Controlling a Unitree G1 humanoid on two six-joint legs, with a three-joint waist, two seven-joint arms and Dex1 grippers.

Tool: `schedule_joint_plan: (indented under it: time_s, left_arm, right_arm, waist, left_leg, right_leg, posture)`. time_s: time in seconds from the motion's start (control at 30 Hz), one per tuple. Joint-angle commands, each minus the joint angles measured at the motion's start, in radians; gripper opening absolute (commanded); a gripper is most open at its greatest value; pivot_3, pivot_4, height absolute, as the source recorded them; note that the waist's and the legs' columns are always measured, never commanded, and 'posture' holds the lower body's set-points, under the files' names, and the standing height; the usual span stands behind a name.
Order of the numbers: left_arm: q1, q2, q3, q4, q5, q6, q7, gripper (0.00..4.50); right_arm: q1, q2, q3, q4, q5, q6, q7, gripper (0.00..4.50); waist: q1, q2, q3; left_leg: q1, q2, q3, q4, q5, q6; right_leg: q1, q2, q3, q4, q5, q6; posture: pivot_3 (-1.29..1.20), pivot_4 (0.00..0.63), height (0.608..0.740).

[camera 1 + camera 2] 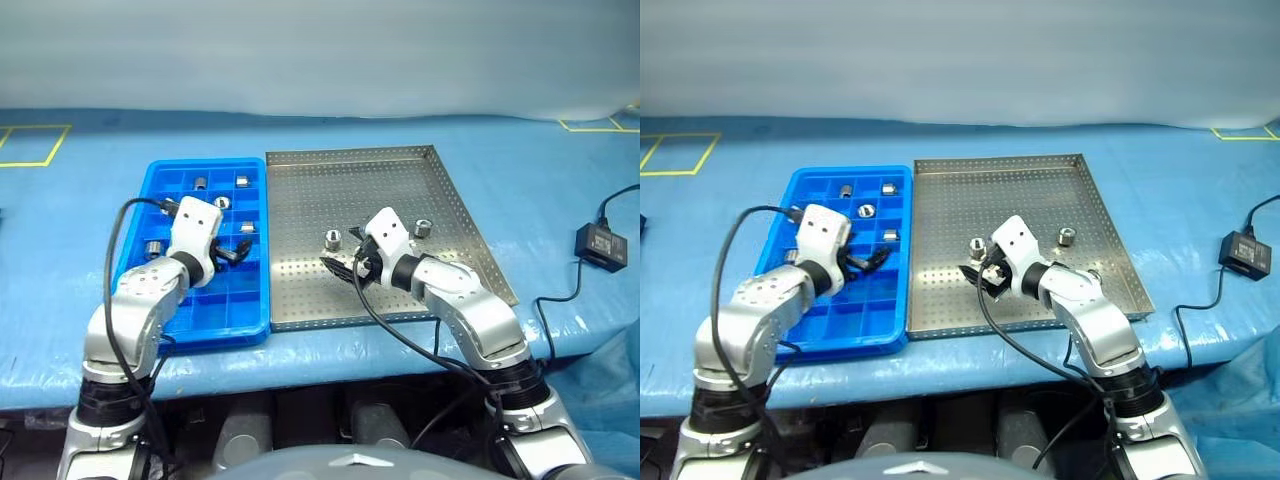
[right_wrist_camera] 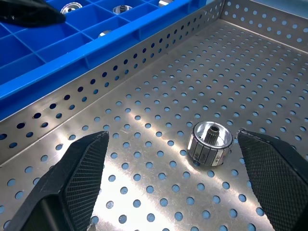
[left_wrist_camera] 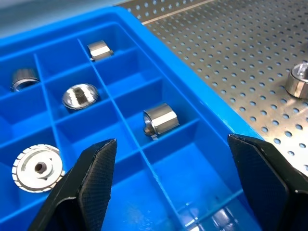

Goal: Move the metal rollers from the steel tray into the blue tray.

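At least three metal rollers remain on the steel tray [image 1: 400, 290]: one [image 2: 210, 143] stands upright on the perforated floor just ahead of the right pincer [image 2: 180, 185], between its wide-open, empty fingers, another sits further back, and one is partly hidden behind the right pincer. Several more already lie in compartments of the blue tray [image 1: 160, 185], which sits touching the steel tray on the table [image 1: 80, 220]. The left pincer [image 3: 180, 185] hovers over the blue tray, open and empty. The step looks like a fresh pickup: the left pincer must move over to the steel tray, straddle the near roller and close.
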State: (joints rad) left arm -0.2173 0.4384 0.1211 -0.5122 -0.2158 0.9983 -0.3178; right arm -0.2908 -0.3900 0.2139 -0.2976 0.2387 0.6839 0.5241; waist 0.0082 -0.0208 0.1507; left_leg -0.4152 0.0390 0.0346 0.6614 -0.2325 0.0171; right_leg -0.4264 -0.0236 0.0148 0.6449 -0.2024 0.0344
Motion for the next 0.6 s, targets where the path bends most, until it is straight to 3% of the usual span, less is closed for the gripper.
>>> schedule_joint_plan:
  time_s: [0.03,0.13,0.33,0.6]
  left_arm:
    - [-0.032,0.015,0.070,-0.071,-0.009,-0.006,0.021,4.00]
    - [-0.089,-0.011,0.066,-0.067,-0.036,-0.017,0.019,4.00]
    - [-0.218,-0.071,-0.130,0.062,-0.117,-0.108,-0.144,4.00]
    - [-0.339,-0.058,-0.322,0.360,-0.034,-0.211,-0.238,4.00]
  right_arm:
    - [-0.001,-0.004,-0.016,-0.051,0.004,-0.014,0.005,4.50]
    - [0.001,-0.005,-0.019,-0.053,0.007,-0.009,0.005,4.50]
    - [0.008,-0.030,-0.021,-0.083,0.020,0.011,0.029,4.50]
    - [0.064,-0.047,-0.036,-0.151,0.016,0.041,0.005,4.50]
  waist:
    - [0.001,0.000,0.000]
    - [0.008,0.000,0.000]
    - [0.014,-0.001,0.000]
    - [-0.021,-0.001,0.000]
  left_leg:
    - [0.000,0.000,0.000,0.000,0.000,0.000]
    - [0.000,-0.001,0.000,0.001,0.000,0.000]
    - [0.000,-0.002,0.000,0.002,0.000,0.001]
    - [0.000,-0.001,0.001,0.000,0.000,0.001]
  right_leg:
    - [0.000,0.000,0.000,0.000,0.000,0.000]
    - [0.000,0.000,0.000,0.000,0.000,0.000]
    - [0.002,-0.002,0.000,-0.001,0.001,0.001]
    - [0.001,0.002,0.000,0.000,0.000,0.000]
  posture:
    - [0.04,0.150,0.740]
    - [0.05,0.150,0.740]
    - [0.03,0.150,0.740]
    - [-0.04,0.150,0.740]
